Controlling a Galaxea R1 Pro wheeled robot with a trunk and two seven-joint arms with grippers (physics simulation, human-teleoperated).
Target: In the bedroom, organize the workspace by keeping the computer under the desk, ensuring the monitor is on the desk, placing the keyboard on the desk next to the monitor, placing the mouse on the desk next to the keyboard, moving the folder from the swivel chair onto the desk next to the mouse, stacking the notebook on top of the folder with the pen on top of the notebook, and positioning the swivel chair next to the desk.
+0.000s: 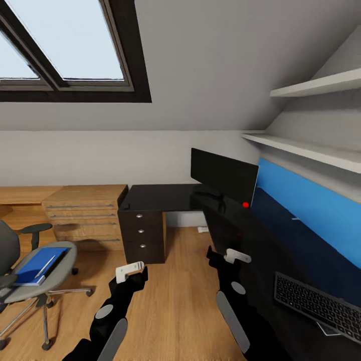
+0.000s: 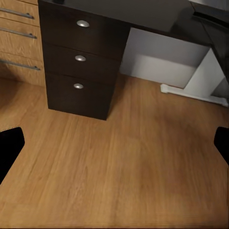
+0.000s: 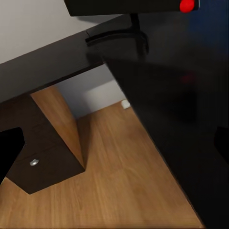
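— What are you seeing from the head, and what are your pincers doing?

— I am holding my left pincer and right pincer low in front of me, above the wooden floor, both carrying nothing; how wide they are standing I cannot tell from here. The monitor is standing at the counter's inner corner, the keyboard is lying near the counter's front edge at my right. The swivel chair is standing well apart at my left, the folder lying on its seat with the pen on top, so I am judging the folder is waiting to be fetched.

— And the left wrist?

— It is looking at the counter's black drawer unit and the wooden chest just beside it. My fingertips are sitting at opposite sides, wide apart, gripping nothing.

— The right wrist?

— It is showing the monitor's curved foot on the counter top, whose edge is jutting between me and the floor; my fingers are spread, empty.
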